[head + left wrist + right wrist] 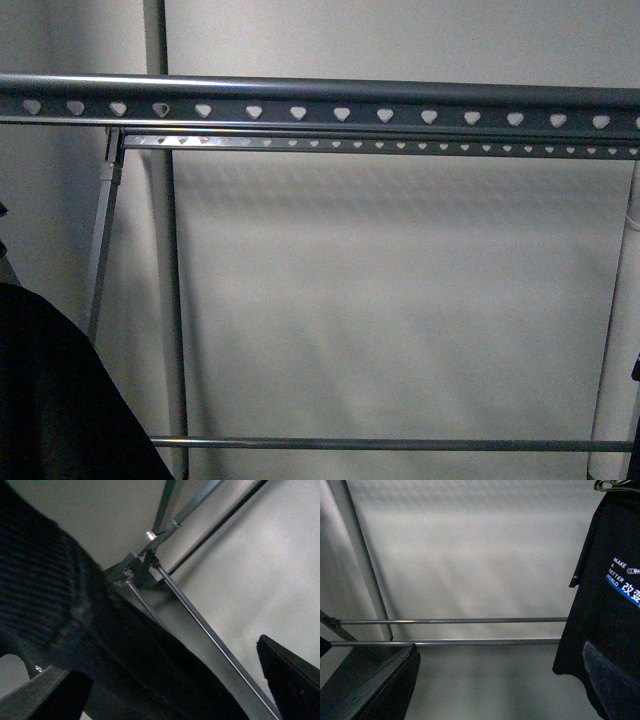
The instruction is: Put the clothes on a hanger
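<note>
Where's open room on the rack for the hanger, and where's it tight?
Free: the top rail carries nothing along its visible span, and the gap down to the lower bar is open. Tight: black cloth at lower left.

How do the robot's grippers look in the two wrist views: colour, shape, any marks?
The right gripper has two dark grey to black fingers, wedge-shaped, with flat faces and straight edges. The left gripper looks alike: its black finger tapers to a point, and a small silver screw sits by the other. No cables, markings or sleeves show.
</note>
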Robot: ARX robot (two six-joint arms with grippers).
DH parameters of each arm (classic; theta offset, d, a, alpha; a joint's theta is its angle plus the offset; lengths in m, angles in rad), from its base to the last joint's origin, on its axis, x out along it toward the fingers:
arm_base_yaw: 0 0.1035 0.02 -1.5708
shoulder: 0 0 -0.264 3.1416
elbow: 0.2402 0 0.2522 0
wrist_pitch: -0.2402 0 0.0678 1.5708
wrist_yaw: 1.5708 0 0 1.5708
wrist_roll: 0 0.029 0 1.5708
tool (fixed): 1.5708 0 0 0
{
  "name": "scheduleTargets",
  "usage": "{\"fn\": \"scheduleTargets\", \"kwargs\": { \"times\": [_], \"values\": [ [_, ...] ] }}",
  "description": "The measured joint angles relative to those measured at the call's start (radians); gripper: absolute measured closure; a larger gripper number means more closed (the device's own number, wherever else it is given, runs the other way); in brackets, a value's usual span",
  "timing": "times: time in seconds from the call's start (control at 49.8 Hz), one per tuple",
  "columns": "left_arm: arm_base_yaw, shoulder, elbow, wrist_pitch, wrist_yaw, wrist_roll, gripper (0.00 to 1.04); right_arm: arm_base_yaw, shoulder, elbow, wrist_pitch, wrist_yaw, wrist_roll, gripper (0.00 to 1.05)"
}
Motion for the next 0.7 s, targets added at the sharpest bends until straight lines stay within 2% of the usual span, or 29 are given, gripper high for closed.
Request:
{"fn": "scheduleTargets", "kwargs": {
  "times": [0.08, 0.221, 0.301, 0.361, 0.401, 0.442, 0.502, 0.562, 0.642, 0.703],
  "values": [
    [0.000, 0.000, 0.000, -0.004, -0.008, -0.002, 0.41, 0.000, 0.000, 0.000, 0.000, 0.000, 0.000, 0.07],
    [0.000, -0.010, -0.009, -0.011, 0.009, -0.003, 0.71, 0.000, 0.000, 0.000, 0.000, 0.000, 0.000, 0.07],
    [0.004, -0.033, -0.030, -0.016, 0.043, -0.008, 0.85, 0.000, 0.000, 0.000, 0.000, 0.000, 0.000, 0.07],
    [0.013, -0.078, -0.071, -0.014, 0.105, -0.016, 0.97, 0.000, 0.000, 0.000, 0.000, 0.000, 0.000, 0.07],
    [0.015, -0.110, -0.101, -0.015, 0.145, -0.022, 1.01, 0.000, 0.000, 0.000, 0.000, 0.000, 0.000, 0.07],
    [0.018, -0.139, -0.128, -0.016, 0.177, -0.011, 1.01, 0.000, 0.000, 0.000, 0.000, 0.000, 0.000, 0.07],
    [0.018, -0.207, -0.182, -0.028, 0.253, 0.026, 1.01, 0.000, 0.000, 0.000, 0.000, 0.000, 0.000, 0.07],
    [0.002, -0.325, -0.262, -0.077, 0.377, 0.106, 1.01, 0.000, 0.000, 0.000, 0.000, 0.000, 0.000, 0.07],
    [-0.042, -0.494, -0.358, -0.166, 0.631, 0.274, 1.01, 0.000, 0.000, 0.000, 0.000, 0.000, 0.000, 0.07],
    [-0.071, -0.582, -0.386, -0.235, 0.779, 0.381, 1.01, 0.000, 0.000, 0.000, 0.000, 0.000, 0.000, 0.07]
  ]
}}
